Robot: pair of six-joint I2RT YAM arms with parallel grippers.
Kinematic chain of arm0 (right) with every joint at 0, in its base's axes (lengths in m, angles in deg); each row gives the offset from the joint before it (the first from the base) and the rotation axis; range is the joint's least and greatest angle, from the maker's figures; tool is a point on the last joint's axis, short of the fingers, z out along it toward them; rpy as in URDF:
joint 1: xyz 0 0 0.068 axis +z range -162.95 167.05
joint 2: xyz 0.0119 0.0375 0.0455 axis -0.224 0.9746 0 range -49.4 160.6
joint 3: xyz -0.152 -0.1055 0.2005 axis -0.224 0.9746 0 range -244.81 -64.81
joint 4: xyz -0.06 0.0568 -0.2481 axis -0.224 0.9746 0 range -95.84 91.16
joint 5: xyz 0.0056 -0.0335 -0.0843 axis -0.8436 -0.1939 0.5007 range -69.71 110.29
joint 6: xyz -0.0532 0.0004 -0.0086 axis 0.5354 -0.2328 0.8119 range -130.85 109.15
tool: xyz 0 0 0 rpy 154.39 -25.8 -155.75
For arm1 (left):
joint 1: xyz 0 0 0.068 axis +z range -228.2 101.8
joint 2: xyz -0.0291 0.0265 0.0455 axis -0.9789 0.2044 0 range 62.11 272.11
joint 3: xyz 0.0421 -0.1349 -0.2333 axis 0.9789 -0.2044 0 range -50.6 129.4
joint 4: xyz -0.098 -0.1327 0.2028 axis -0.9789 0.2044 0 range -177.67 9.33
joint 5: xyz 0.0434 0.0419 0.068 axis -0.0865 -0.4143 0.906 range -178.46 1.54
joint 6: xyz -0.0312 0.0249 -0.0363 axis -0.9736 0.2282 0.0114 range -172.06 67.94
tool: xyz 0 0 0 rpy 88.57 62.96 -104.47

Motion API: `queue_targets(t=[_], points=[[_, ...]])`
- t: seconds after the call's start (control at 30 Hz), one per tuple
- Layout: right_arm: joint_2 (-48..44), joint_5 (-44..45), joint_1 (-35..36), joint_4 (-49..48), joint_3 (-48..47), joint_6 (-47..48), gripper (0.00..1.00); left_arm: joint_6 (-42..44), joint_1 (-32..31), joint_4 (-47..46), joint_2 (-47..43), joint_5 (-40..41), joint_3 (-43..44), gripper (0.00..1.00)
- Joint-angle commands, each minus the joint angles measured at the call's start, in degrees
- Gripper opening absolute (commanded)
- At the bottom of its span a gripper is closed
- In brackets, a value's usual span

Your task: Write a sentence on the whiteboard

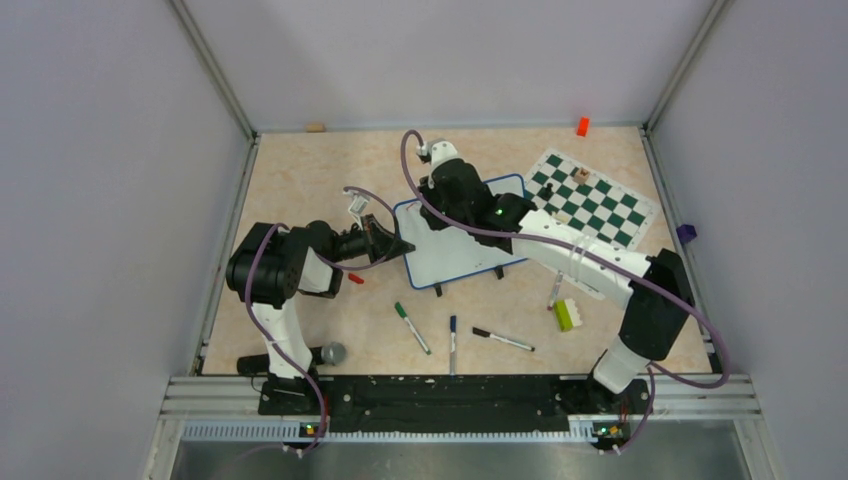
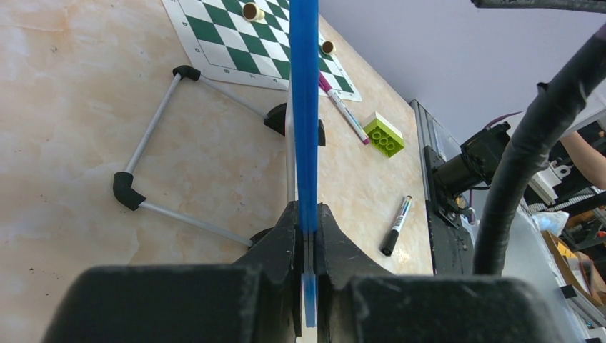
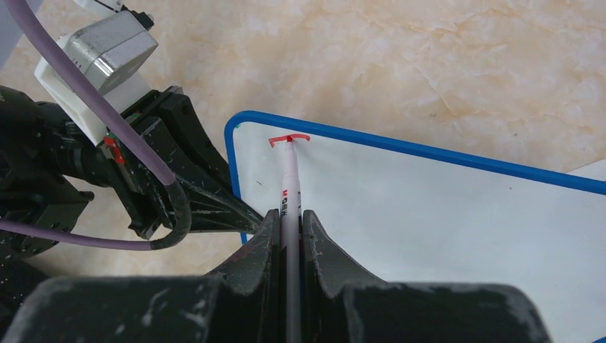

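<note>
The whiteboard (image 1: 462, 258) stands tilted on its black feet at mid-table, white with a blue frame. My left gripper (image 1: 401, 245) is shut on its left blue edge (image 2: 304, 107), the frame pinched between the fingers (image 2: 282, 239). My right gripper (image 1: 432, 205) is shut on a white marker (image 3: 289, 186), held over the board's upper left corner (image 3: 239, 125). The marker's tip touches the board at a short red stroke (image 3: 289, 138). No written words of the sentence show on the board (image 3: 429, 214).
A chess mat (image 1: 590, 200) with small pieces lies at the back right. A green brick (image 1: 566, 314), a purple marker (image 1: 555, 290), green (image 1: 411, 327), blue (image 1: 452, 343) and black (image 1: 503, 340) markers, and a red cap (image 1: 355, 278) lie on the table.
</note>
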Motion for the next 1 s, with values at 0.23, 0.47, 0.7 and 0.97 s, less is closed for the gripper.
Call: queue_targets(t=[0.23,0.47,0.7,0.97], points=[[0.4,1.8,0.3,0.4,-2.2,0.8,0.0,2.9,-0.5,-5.4,-0.3,-4.1,0.1,0.0],[-1.1,1.9,0.2,0.5,0.7,0.1,0.0,2.9,-0.5,-5.4,-0.2,-4.0,0.1,0.0],[-2.3,0.9,0.2,0.7,2.8,-0.9,0.0,3.0,-0.5,-5.4,-0.4,-4.1,0.1,0.0],[-3.6,0.2,0.2,0.7,4.2,-1.6,0.0,3.0,-0.5,-5.4,-0.5,-4.1,0.0,0.0]])
